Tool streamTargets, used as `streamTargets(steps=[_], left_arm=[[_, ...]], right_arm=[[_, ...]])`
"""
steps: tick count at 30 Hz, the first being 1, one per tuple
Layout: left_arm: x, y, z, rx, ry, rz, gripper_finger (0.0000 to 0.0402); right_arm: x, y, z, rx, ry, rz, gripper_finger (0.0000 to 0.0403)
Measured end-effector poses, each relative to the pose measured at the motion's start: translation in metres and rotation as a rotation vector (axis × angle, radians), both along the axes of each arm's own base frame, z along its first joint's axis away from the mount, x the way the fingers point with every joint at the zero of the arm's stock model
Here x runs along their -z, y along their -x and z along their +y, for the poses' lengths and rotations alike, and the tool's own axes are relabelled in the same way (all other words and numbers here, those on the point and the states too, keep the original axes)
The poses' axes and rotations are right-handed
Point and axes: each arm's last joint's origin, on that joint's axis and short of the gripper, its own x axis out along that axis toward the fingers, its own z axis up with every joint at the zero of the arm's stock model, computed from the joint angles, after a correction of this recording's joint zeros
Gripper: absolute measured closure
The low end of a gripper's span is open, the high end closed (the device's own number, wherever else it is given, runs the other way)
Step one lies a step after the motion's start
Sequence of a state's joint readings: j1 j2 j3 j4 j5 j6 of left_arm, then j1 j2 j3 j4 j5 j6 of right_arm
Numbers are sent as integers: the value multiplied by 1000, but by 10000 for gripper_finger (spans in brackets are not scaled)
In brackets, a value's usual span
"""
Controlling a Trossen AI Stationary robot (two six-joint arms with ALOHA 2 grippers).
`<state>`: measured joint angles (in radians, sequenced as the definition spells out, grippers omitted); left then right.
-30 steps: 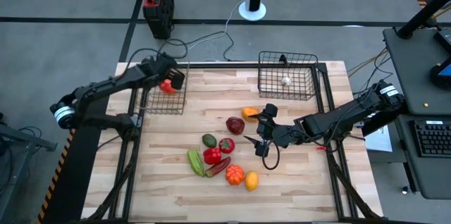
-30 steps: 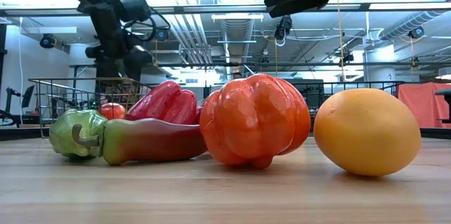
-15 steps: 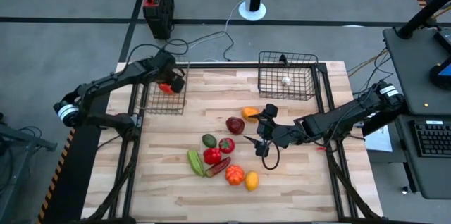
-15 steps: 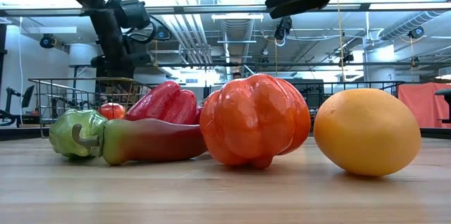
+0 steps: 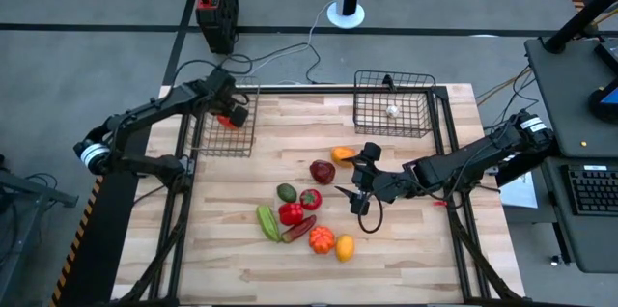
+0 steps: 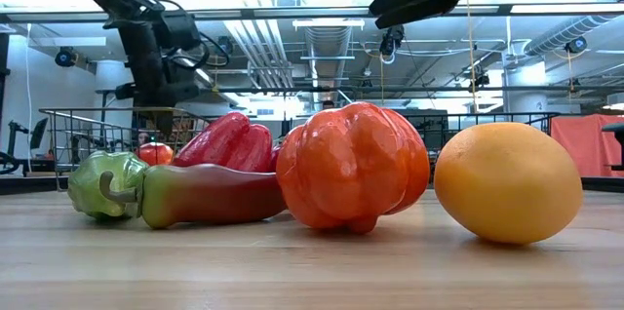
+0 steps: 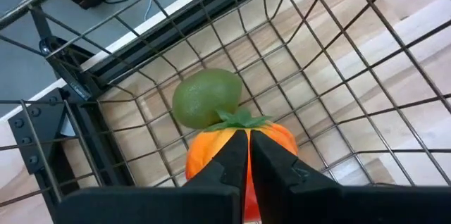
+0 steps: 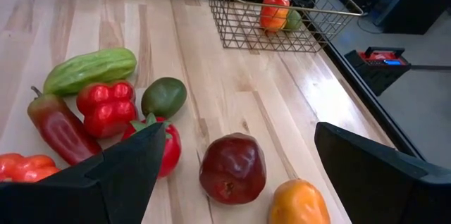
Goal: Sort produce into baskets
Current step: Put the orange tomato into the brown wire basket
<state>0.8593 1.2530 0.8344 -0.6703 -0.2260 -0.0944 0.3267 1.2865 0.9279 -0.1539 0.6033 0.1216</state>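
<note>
The left gripper (image 7: 248,155) hangs over the left basket (image 5: 224,125) at the table's far left corner, its fingers pressed nearly together with only a thin slit between them and nothing pinched. Right below the fingertips, an orange-red tomato (image 7: 211,155) with a green leafy top rests on the basket floor, touching a round green fruit (image 7: 206,97) beside it. In the low view the left arm drops from above toward that basket, and the tomato shows through the mesh.

The right gripper (image 5: 360,189) hovers high over the middle of the table (image 5: 406,249), its two dark fingers spread wide with nothing between them. Just ahead of it lie a dark maroon fruit (image 8: 232,168) and an orange fruit (image 8: 303,202), with a small red tomato (image 8: 165,146) and a dark green avocado (image 8: 163,96) a little farther on. Beyond those sit a red bell pepper (image 8: 106,108), a long red chili (image 8: 60,130) and a pale green cucumber (image 8: 90,70), close together. At the near edge of the cluster are an orange pumpkin-like piece (image 6: 353,167) and a yellow-orange lemon (image 6: 507,182), just beside each other.

The right basket (image 5: 394,104) stands at the far edge of the table, holding one tiny white piece (image 5: 392,110).
</note>
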Motion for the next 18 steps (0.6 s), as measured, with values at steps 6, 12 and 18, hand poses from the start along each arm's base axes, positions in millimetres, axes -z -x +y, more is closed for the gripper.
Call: streamTargets(steps=[6, 12, 18], left_arm=[[8, 0, 2, -22, -33, 26, 401], [17, 0, 2, -32, -9, 40, 401], [19, 3, -1, -50, 25, 72, 401]], right_arm=[[0, 0, 0, 1, -1, -1, 46], [0, 0, 0, 1, -2, -1, 46], [0, 0, 0, 1, -2, -1, 46]])
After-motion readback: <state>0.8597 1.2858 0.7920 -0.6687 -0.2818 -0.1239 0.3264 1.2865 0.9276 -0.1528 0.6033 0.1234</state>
